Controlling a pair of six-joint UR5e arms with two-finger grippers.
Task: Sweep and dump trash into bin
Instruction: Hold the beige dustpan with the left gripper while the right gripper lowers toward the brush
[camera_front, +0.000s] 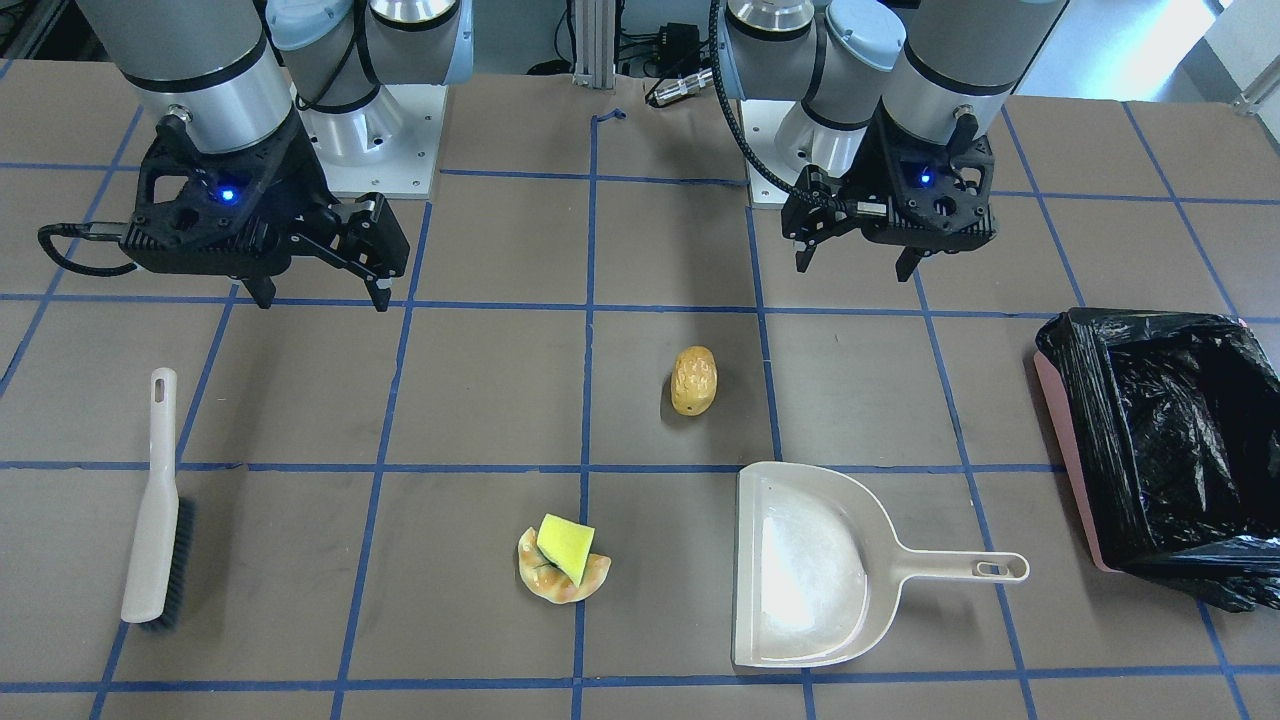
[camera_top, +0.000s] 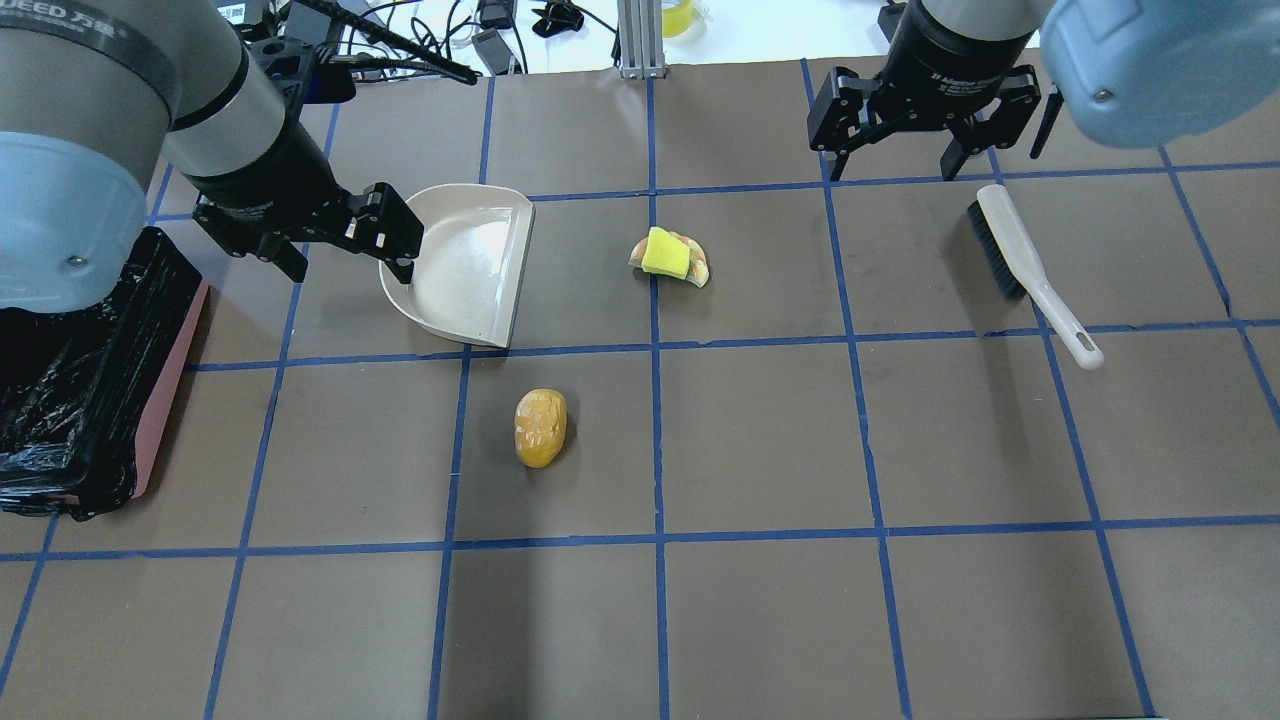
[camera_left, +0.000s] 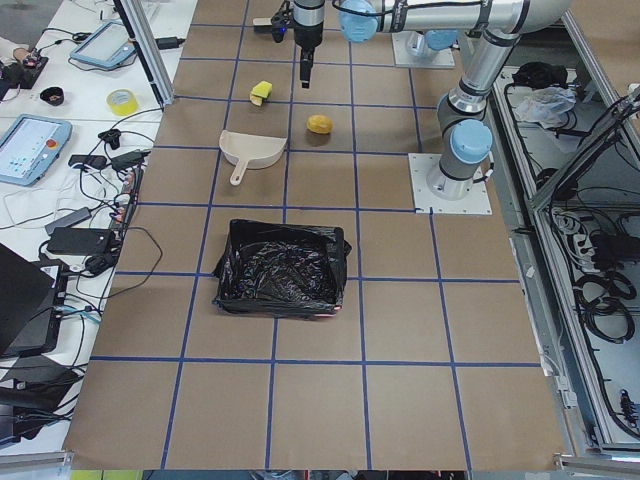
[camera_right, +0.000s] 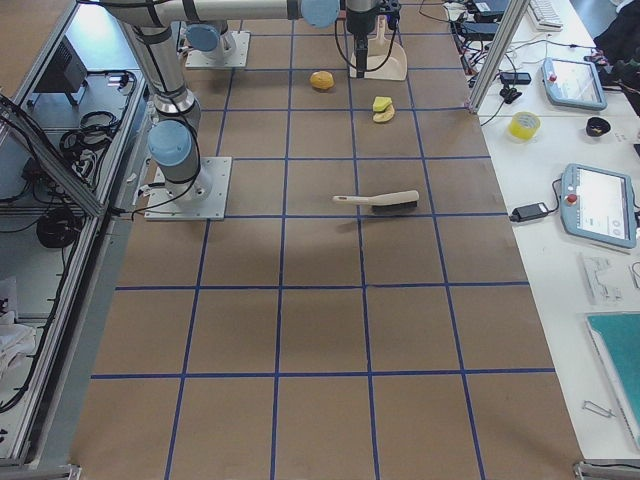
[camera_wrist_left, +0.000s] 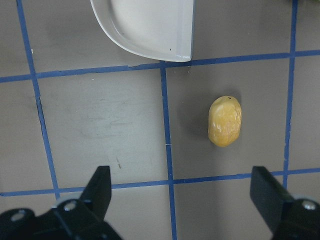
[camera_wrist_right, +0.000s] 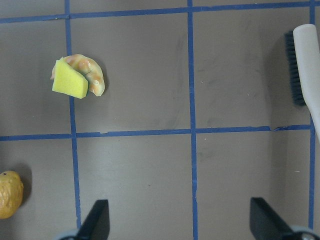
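Trash, three items, all on the desk (camera_front: 480, 400).
- Golden-brown oval roll (camera_front: 694, 380), wrinkled skin: ahead of the left tool (camera_front: 855, 268), offset toward the right tool (camera_front: 322, 300).
- Curved tan pastry (camera_front: 560, 582) with a yellow, green-backed sponge wedge (camera_front: 566, 545) resting on it: farther out, between the two tools.

Bin (camera_front: 1068, 455), pink-sided with a glossy black liner: outboard of the left tool.

Both tools: fingers spread wide, holding nothing, above the desk.

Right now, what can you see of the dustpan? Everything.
The dustpan is beige, glossy plastic by its look: a D-shaped pan with a raised curved back wall, a straight open lip and a slim handle ending in a slot. Empty, it lies flat on the table, handle pointing toward the bin. Nothing else touches it.
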